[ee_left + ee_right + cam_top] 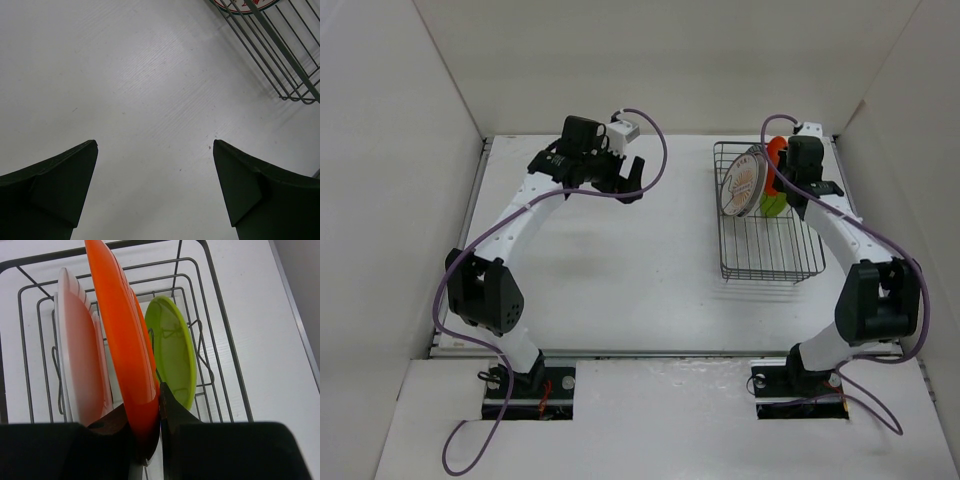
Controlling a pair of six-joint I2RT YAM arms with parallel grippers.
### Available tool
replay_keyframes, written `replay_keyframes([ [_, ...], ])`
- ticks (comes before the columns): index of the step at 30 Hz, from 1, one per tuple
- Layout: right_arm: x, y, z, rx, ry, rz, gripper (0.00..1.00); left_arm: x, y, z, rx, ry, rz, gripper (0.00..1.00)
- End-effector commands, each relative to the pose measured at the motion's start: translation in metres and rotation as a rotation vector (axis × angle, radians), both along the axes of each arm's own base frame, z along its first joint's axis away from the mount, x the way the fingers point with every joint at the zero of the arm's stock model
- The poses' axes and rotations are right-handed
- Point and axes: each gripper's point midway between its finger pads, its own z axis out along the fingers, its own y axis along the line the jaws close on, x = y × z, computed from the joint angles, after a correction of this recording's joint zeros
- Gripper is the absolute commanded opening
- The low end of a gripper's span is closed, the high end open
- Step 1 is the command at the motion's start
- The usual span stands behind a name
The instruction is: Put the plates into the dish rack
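Observation:
The dark wire dish rack (790, 262) sits at the right of the table. My right gripper (145, 407) is shut on the rim of the orange plate (125, 340), which stands on edge inside the dish rack (220, 340), between a lime green plate (172, 352) and white plates (75, 350). From above, a white patterned plate (742, 183) stands upright at the rack's far end, with the orange plate (776, 150) and the green plate (772, 204) beside it under my right gripper (790, 165). My left gripper (620, 180) hangs open over bare table, nothing between its fingers (245, 185).
White walls close in the table on the left, back and right. A corner of the rack (285, 55) shows at the upper right of the left wrist view. A purple cable (655, 145) loops off the left wrist.

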Motion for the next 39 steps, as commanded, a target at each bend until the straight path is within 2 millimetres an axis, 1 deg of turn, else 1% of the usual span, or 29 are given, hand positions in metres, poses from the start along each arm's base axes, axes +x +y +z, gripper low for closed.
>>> replay_keyframes([
  [1, 0.014, -0.006, 0.039, -0.011, -0.11, -0.062, 0.0, -0.005, 0.001, 0.024, -0.022, -0.07, -0.007, 1.0],
  [3, 0.012, -0.009, 0.037, -0.022, -0.102, -0.079, 0.0, -0.006, 0.001, 0.02, -0.019, -0.062, -0.007, 1.0],
  [5, 0.013, -0.011, 0.042, -0.026, -0.111, -0.09, 0.0, -0.006, 0.001, 0.02, -0.019, -0.061, -0.007, 1.0],
  [8, 0.011, -0.013, 0.04, -0.041, -0.1, -0.095, 0.0, -0.006, 0.001, 0.02, -0.019, -0.061, -0.007, 1.0],
  [9, 0.011, -0.019, 0.04, -0.041, -0.1, -0.107, 0.0, -0.006, 0.001, 0.02, -0.019, -0.061, -0.007, 1.0],
  [11, 0.011, -0.022, 0.04, -0.045, -0.096, -0.103, 0.0, -0.006, 0.001, 0.02, -0.019, -0.061, -0.007, 1.0],
  [13, 0.011, -0.022, 0.04, -0.045, -0.096, -0.103, 0.0, -0.006, 0.001, 0.02, -0.019, -0.061, -0.007, 1.0],
  [15, 0.009, -0.021, 0.034, -0.043, -0.078, -0.094, 0.0, -0.006, 0.001, 0.02, -0.019, -0.061, -0.007, 1.0],
  [16, 0.01, -0.019, 0.029, -0.039, -0.067, -0.086, 0.0, -0.006, 0.001, 0.02, -0.019, -0.061, -0.007, 1.0],
  [17, 0.011, -0.017, 0.028, -0.033, -0.066, -0.074, 0.0, -0.005, 0.001, 0.024, -0.022, -0.07, -0.007, 1.0],
  [18, 0.012, -0.017, 0.024, -0.041, -0.053, -0.069, 0.0, -0.005, 0.001, 0.024, -0.022, -0.07, -0.007, 1.0],
  [21, 0.013, -0.017, 0.02, -0.042, -0.044, -0.069, 0.0, -0.005, 0.001, 0.024, -0.022, -0.07, -0.007, 1.0],
  [23, 0.015, -0.017, 0.011, -0.044, -0.026, -0.069, 0.0, -0.005, 0.001, 0.024, -0.022, -0.07, -0.007, 1.0],
  [25, 0.017, -0.016, 0.008, -0.04, -0.024, -0.061, 0.0, -0.005, 0.001, 0.024, -0.022, -0.07, -0.007, 1.0],
  [27, 0.017, -0.015, 0.008, -0.04, -0.024, -0.061, 0.03, -0.005, 0.001, 0.024, -0.022, -0.07, -0.007, 1.0],
  [28, 0.018, -0.015, 0.004, -0.04, -0.015, -0.061, 0.06, -0.005, 0.001, 0.024, -0.022, -0.07, -0.007, 1.0],
  [29, 0.018, -0.015, 0.004, -0.04, -0.015, -0.061, 0.09, -0.006, 0.0, 0.025, -0.028, -0.068, -0.014, 1.0],
  [30, 0.018, -0.015, 0.004, -0.04, -0.015, -0.061, 0.17, -0.006, 0.0, 0.025, -0.028, -0.068, -0.015, 1.0],
  [32, 0.018, -0.015, 0.004, -0.04, -0.015, -0.061, 0.24, -0.006, 0.0, 0.025, -0.028, -0.068, -0.015, 1.0],
  [33, 0.018, -0.015, 0.004, -0.04, -0.015, -0.061, 0.3, -0.006, 0.0, 0.025, -0.028, -0.068, -0.015, 1.0],
  [34, 0.018, -0.015, 0.004, -0.04, -0.015, -0.061, 0.3, -0.004, -0.001, 0.021, -0.024, -0.059, -0.015, 1.0],
  [35, 0.017, -0.016, 0.002, -0.041, -0.004, -0.06, 0.3, -0.005, -0.002, 0.021, -0.03, -0.057, -0.022, 1.0],
  [39, 0.017, -0.014, 0.002, -0.037, -0.004, -0.052, 0.36, -0.005, -0.002, 0.021, -0.03, -0.057, -0.022, 1.0],
])
